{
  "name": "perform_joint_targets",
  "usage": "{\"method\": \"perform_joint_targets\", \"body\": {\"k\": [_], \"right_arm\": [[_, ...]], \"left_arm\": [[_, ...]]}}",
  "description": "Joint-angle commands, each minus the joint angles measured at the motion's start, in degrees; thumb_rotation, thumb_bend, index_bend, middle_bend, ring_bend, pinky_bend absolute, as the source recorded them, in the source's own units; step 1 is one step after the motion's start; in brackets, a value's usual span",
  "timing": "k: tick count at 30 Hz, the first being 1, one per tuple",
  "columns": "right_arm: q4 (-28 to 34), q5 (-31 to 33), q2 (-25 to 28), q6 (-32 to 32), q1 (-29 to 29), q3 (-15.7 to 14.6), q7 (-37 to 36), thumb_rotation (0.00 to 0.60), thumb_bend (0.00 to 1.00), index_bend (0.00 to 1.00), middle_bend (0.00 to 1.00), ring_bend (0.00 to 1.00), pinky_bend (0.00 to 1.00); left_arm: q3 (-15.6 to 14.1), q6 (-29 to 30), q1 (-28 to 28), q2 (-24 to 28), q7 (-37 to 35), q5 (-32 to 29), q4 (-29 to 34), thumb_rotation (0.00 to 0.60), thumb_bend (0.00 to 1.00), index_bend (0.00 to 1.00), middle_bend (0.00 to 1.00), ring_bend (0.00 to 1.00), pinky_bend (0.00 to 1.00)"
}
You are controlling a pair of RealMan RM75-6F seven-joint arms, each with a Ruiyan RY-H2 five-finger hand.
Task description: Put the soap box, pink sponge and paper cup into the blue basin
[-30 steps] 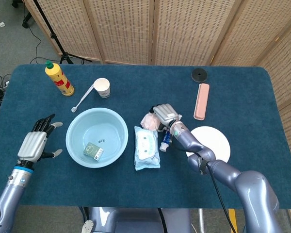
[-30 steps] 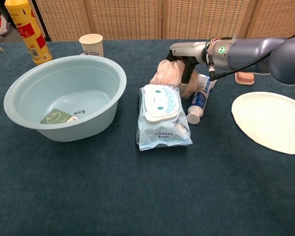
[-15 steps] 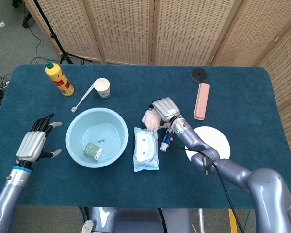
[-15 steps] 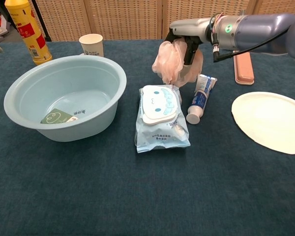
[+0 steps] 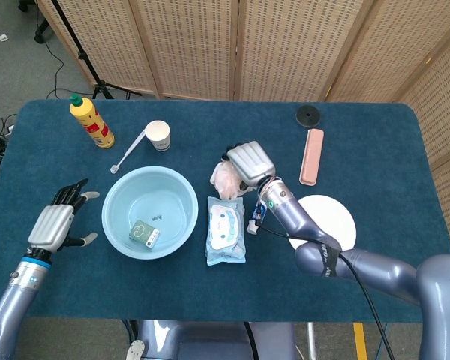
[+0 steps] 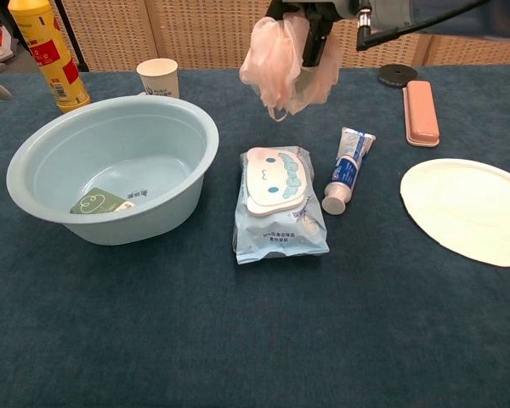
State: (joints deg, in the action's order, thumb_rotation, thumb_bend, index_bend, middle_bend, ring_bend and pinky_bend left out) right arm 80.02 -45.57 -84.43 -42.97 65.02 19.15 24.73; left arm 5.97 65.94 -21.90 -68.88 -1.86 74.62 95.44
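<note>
R hand (image 5: pixel 249 161) grips sponge (image 6: pixel 285 64) aloft, L hand (image 5: pixel 55 222) open, idle; carry sponge fully over basin (image 5: pixel 113 223) rim w/o snagging wipes (image 6: pixel 276 204) before release.

One blue basin (image 5: pixel 109 212) on the tabletop, one soap box (image 5: pixel 144 233) inside it. One pink sponge (image 6: pixel 282 65), one paper cup (image 5: pixel 158 136), one yellow bottle (image 5: pixel 91 121), one white spoon (image 5: pixel 127 153). One wipes pack (image 5: pixel 226 229), one toothpaste tube (image 6: pixel 346 168), one white plate (image 6: pixel 467 210), one pink case (image 5: pixel 311 156), one black disc (image 5: pixel 307 115).
</note>
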Motion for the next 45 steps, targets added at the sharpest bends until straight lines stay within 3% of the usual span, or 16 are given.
{"method": "perform_joint_targets", "body": {"k": [1, 10, 20, 22, 25, 27, 29, 33, 40, 45], "right_arm": [[6.4, 5.1, 1.5, -4.6, 2.0, 0.2, 5.8, 0.600, 0.13, 0.66, 0.41, 0.38, 0.43], [15.5, 12.0, -1.8, -13.2, 5.5, 1.2, 11.6, 0.600, 0.13, 0.66, 0.40, 0.38, 0.43], [20.1, 13.4, -4.4, -18.2, 7.9, 3.0, 13.3, 0.600, 0.11, 0.66, 0.38, 0.38, 0.43], [20.4, 13.4, -4.9, -18.4, 8.0, 3.2, 12.8, 0.600, 0.09, 0.62, 0.32, 0.34, 0.43], [20.9, 14.2, -5.1, -17.5, 8.0, 3.0, 12.1, 0.600, 0.05, 0.48, 0.17, 0.18, 0.39], [21.0, 15.0, -4.9, -16.4, 8.1, 2.9, 11.7, 0.600, 0.05, 0.36, 0.06, 0.05, 0.29], [21.0, 15.4, -4.6, -15.6, 8.1, 2.8, 11.2, 0.600, 0.05, 0.29, 0.01, 0.00, 0.22], [20.6, 15.4, -4.1, -14.4, 8.0, 2.5, 10.0, 0.600, 0.05, 0.22, 0.00, 0.00, 0.17], [20.4, 14.5, -2.6, -14.7, 7.7, 1.3, 10.2, 0.600, 0.05, 0.22, 0.00, 0.00, 0.17], [22.0, 14.2, 1.2, -16.8, 5.9, -0.9, 11.9, 0.600, 0.05, 0.22, 0.00, 0.00, 0.15]], "left_arm": [[-0.1, 0.3, 0.1, 0.2, -0.6, 0.6, 0.3, 0.600, 0.19, 0.22, 0.00, 0.00, 0.04], [0.1, 2.0, 0.7, 1.0, -0.9, 1.7, 0.8, 0.600, 0.19, 0.22, 0.00, 0.00, 0.04], [0.2, 2.4, 1.0, 1.8, -1.4, 1.7, 1.1, 0.600, 0.19, 0.22, 0.00, 0.00, 0.04], [0.2, 2.3, 1.0, 1.9, -1.3, 1.7, 1.1, 0.600, 0.19, 0.22, 0.00, 0.00, 0.04], [0.2, 2.4, 1.0, 1.8, -1.1, 1.6, 1.2, 0.600, 0.19, 0.22, 0.00, 0.00, 0.03], [0.2, 2.5, 1.1, 1.7, -1.0, 1.6, 1.2, 0.600, 0.19, 0.22, 0.00, 0.00, 0.03], [0.2, 2.4, 1.1, 1.6, -0.8, 1.5, 1.1, 0.600, 0.19, 0.22, 0.00, 0.00, 0.03], [0.3, 2.1, 0.9, 1.5, -0.7, 1.3, 1.0, 0.600, 0.19, 0.22, 0.00, 0.00, 0.03], [0.3, 2.2, 0.9, 1.6, -0.8, 1.4, 1.1, 0.600, 0.19, 0.21, 0.00, 0.00, 0.03], [0.3, 3.0, 1.3, 2.1, -1.1, 1.9, 1.5, 0.600, 0.19, 0.21, 0.00, 0.00, 0.03]]}}
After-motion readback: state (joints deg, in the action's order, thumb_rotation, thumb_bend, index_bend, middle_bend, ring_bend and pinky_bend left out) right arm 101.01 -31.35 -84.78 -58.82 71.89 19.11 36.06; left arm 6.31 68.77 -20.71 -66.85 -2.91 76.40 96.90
